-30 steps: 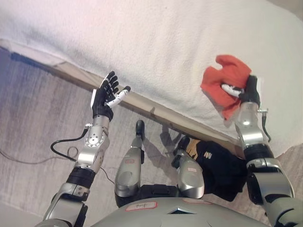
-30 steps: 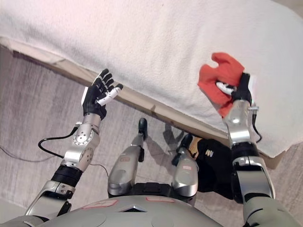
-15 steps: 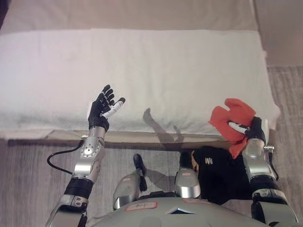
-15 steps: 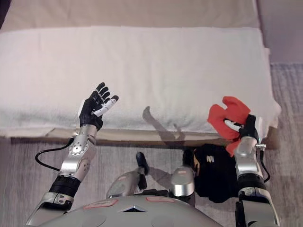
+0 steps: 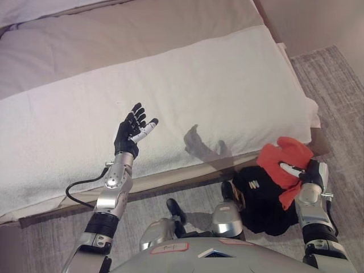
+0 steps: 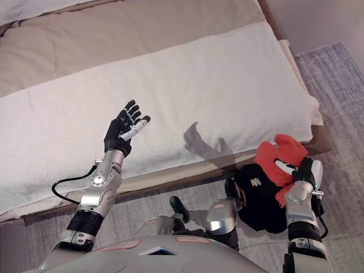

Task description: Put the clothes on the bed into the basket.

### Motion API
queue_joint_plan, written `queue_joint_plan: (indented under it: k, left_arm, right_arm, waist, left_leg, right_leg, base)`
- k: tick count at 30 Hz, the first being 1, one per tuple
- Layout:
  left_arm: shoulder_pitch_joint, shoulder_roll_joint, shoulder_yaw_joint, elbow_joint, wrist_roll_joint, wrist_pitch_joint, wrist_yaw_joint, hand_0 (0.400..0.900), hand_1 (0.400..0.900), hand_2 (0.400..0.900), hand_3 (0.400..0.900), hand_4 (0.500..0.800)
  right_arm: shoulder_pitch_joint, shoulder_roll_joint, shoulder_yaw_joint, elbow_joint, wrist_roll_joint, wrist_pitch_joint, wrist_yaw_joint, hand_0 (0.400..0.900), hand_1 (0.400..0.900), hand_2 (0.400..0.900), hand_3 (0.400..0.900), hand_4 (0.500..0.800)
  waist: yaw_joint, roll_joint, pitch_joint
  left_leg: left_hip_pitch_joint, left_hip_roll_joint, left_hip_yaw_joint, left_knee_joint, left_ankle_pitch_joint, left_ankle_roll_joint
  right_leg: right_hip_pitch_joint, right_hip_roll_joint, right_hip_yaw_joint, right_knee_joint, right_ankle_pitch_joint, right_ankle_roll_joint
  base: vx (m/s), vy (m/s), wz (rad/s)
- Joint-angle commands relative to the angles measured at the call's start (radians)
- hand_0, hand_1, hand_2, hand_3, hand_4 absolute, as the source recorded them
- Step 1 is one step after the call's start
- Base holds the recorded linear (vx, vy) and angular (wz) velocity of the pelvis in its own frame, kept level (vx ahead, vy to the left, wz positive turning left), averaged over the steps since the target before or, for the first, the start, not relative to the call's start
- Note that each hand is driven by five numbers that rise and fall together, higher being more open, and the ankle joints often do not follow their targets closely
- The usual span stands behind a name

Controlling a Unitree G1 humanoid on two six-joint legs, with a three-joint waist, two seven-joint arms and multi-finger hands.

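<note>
My right hand [image 5: 310,172] is shut on a red-orange garment [image 5: 282,163] and holds it up at the lower right, off the bed's front edge and over a black garment [image 5: 259,196] that lies low by my legs. The red garment [image 6: 277,159] hangs in folds from the hand. My left hand [image 5: 132,130] is open and empty, raised over the front part of the bed's white cover [image 5: 170,102]. No basket shows in either view.
The bed has a beige sheet [image 5: 114,40] behind the white cover and a wooden frame [image 5: 170,185] along its front edge. Grey carpet [image 5: 335,74] lies to the right of the bed and in front of it.
The camera has swung, so the whole picture has shifted. My right hand has carried the red garment off the bed's edge to above the black garment. The left hand stays raised and open.
</note>
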Motion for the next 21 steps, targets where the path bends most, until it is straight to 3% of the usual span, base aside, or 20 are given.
queue_joint_plan:
  k: [1, 8, 15, 17, 18, 21]
  left_arm:
    - [-0.086, 0.006, 0.047, -0.023, 0.037, -0.075, -0.008, 0.900, 0.900, 0.900, 0.900, 0.800]
    - [-0.061, 0.028, 0.064, -0.034, 0.024, -0.072, -0.031, 0.900, 0.900, 0.900, 0.900, 0.800]
    - [-0.055, 0.047, 0.029, -0.040, 0.004, -0.071, -0.056, 0.900, 0.900, 0.900, 0.900, 0.800]
    - [-0.052, 0.048, 0.031, -0.048, 0.004, -0.067, -0.057, 0.900, 0.900, 0.900, 0.900, 0.800]
    - [-0.048, 0.048, 0.033, -0.053, 0.006, -0.067, -0.055, 0.900, 0.900, 0.900, 0.900, 0.800]
    - [-0.032, 0.043, 0.048, -0.052, 0.002, -0.063, -0.045, 0.900, 0.900, 0.900, 0.900, 0.800]
  right_arm:
    - [-0.078, -0.071, -0.052, 0.075, 0.046, -0.061, -0.037, 0.400, 0.400, 0.400, 0.400, 0.500]
    - [-0.135, -0.119, 0.017, 0.350, 0.126, -0.067, 0.025, 0.400, 0.400, 0.400, 0.400, 0.500]
    - [-0.209, -0.195, 0.017, 0.597, 0.253, -0.077, 0.076, 0.400, 0.400, 0.400, 0.400, 0.500]
    - [-0.201, -0.199, -0.009, 0.584, 0.291, -0.082, 0.063, 0.659, 0.659, 0.659, 0.659, 0.655]
    - [-0.197, -0.205, -0.028, 0.580, 0.316, -0.087, 0.058, 0.900, 0.900, 0.900, 0.900, 0.800]
    - [-0.180, -0.198, -0.047, 0.528, 0.332, -0.090, 0.034, 0.900, 0.900, 0.900, 0.900, 0.800]
  waist:
    - [0.030, -0.031, -0.017]
    - [0.061, -0.058, -0.029]
    - [0.088, -0.064, -0.039]
    - [0.086, -0.060, -0.039]
    - [0.086, -0.058, -0.038]
    - [0.082, -0.052, -0.036]
  left_leg:
    - [0.098, 0.001, -0.004, 0.008, -0.174, 0.032]
    - [0.134, 0.038, 0.013, 0.039, -0.213, 0.021]
    - [0.144, 0.049, 0.006, 0.029, -0.206, 0.009]
    - [0.145, 0.051, 0.007, 0.025, -0.206, 0.007]
    - [0.145, 0.051, 0.006, 0.025, -0.206, 0.007]
    - [0.143, 0.054, 0.007, 0.023, -0.204, 0.004]
  right_leg:
    - [-0.087, -0.072, -0.101, -0.001, 0.210, 0.054]
    - [-0.062, -0.032, -0.075, -0.001, 0.166, 0.051]
    - [-0.048, -0.025, -0.094, -0.001, 0.142, 0.047]
    - [-0.048, -0.023, -0.095, -0.001, 0.137, 0.047]
    - [-0.049, -0.022, -0.095, -0.001, 0.134, 0.046]
    - [-0.052, -0.019, -0.092, -0.001, 0.127, 0.044]
  base:
    - [0.11, -0.032, -0.01]
    - [0.07, -0.050, -0.13]
    - [0.04, -0.028, 0.05]
    - [0.04, -0.010, -0.01]
    - [0.03, -0.008, -0.04]
    - [0.02, -0.007, -0.04]
